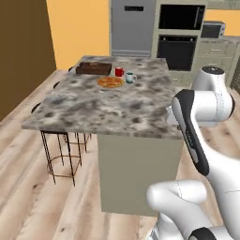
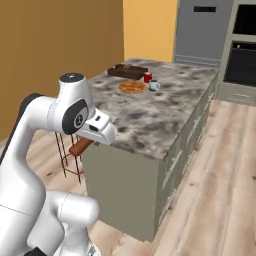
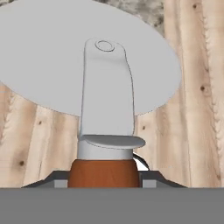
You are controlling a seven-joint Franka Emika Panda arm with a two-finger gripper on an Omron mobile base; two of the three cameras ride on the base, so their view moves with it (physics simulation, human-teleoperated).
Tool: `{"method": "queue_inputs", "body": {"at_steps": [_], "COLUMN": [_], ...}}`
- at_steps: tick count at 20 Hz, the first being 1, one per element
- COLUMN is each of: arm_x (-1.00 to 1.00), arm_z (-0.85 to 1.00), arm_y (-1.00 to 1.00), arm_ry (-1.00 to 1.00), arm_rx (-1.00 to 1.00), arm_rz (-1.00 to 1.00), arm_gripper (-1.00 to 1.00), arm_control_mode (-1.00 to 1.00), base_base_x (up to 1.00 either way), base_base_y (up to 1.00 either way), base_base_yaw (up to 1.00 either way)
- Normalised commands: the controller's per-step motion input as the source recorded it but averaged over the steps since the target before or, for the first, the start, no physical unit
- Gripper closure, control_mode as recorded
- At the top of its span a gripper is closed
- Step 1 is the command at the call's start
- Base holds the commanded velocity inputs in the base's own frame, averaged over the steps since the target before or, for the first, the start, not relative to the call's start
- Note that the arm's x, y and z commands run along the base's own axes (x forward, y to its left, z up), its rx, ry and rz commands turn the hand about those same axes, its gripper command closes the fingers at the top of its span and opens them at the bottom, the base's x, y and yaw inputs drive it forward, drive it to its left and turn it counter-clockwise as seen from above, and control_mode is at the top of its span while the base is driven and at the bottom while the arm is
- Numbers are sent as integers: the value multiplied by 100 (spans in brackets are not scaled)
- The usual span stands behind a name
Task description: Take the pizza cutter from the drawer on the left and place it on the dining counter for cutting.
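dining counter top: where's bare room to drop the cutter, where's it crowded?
Free: the near half of the dining counter, from the pizza down to the near edge, and the right strip beside the white mug. Crowded: the far left corner, where the brown tray, red mug, white mug and pizza cluster. The pizza cutter is held in the fingers.

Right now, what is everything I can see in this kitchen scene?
dining counter: one, grey-brown marble top, sage base, centre of room
pizza: one, orange, on the counter's far half
red mug: one, red, behind the pizza
white mug: one, white, right of the red mug
tray: one, dark brown, far left of the countertop
stools: black wire legs, counter's left side; count unclear
fridge: one, grey, back wall
ovens: two, black, stacked beside the fridge
pizza cutter: one, silver wheel, brown handle, held over the wood floor
gripper: one, dark, closed on the cutter's handle
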Motion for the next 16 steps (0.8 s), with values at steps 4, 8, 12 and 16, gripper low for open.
{"method": "queue_inputs", "body": {"at_steps": [4,8,12,16], "arm_x": [0,0,0,0], "arm_z": [0,0,0,0], "arm_y": [0,0,0,0], "arm_ry": [0,0,0,0], "arm_rx": [0,0,0,0], "arm_rz": [0,0,0,0], "arm_gripper": [100,100,100,100], "arm_control_mode": [100,100,100,100], "base_base_x": [-3,-2,0,0], "base_base_y": [100,100,100,100], "base_base_yaw": [-26,-18,-18,-21]}}
